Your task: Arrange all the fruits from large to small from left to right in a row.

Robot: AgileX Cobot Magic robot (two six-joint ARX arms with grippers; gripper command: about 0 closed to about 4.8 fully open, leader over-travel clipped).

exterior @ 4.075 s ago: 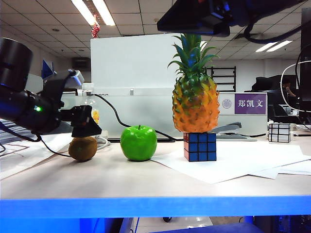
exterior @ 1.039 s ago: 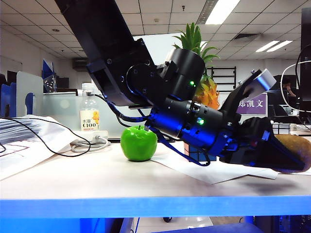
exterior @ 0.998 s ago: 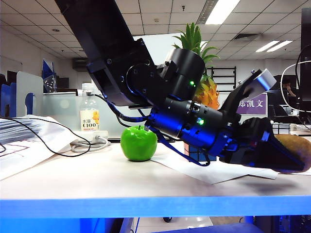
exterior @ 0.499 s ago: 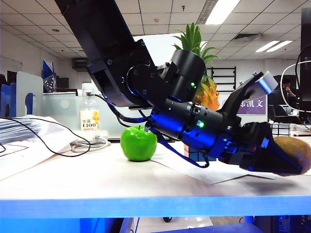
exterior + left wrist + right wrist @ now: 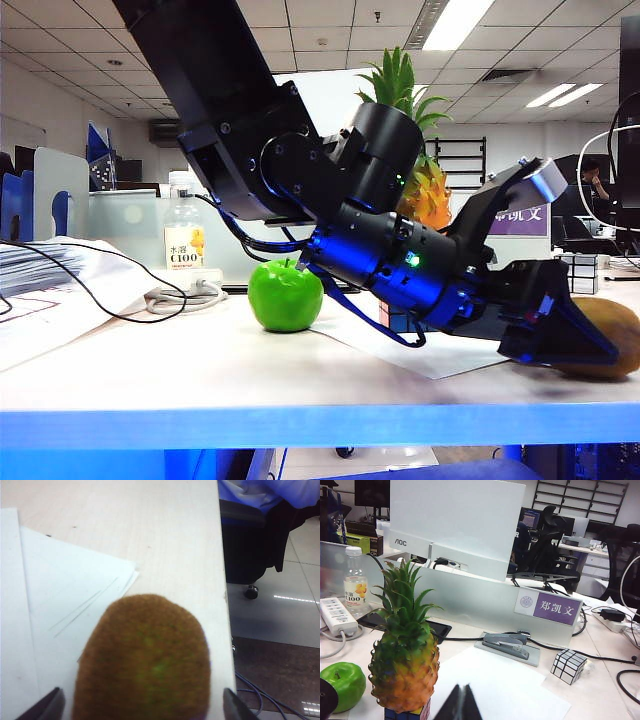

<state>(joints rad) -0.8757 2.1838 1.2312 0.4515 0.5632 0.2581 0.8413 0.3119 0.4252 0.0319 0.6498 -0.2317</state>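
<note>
Left wrist view: left gripper jaws spread around the kiwi on the counter, releasing; next, retreat. Right gripper jaws pressed together, aloft.

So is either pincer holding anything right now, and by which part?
No. The left pincer stands open around the kiwi; the right pincer is shut, empty.

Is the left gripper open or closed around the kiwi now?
Open. In the left wrist view the left gripper has both fingertips standing apart from the kiwi, which rests on the table.
</note>
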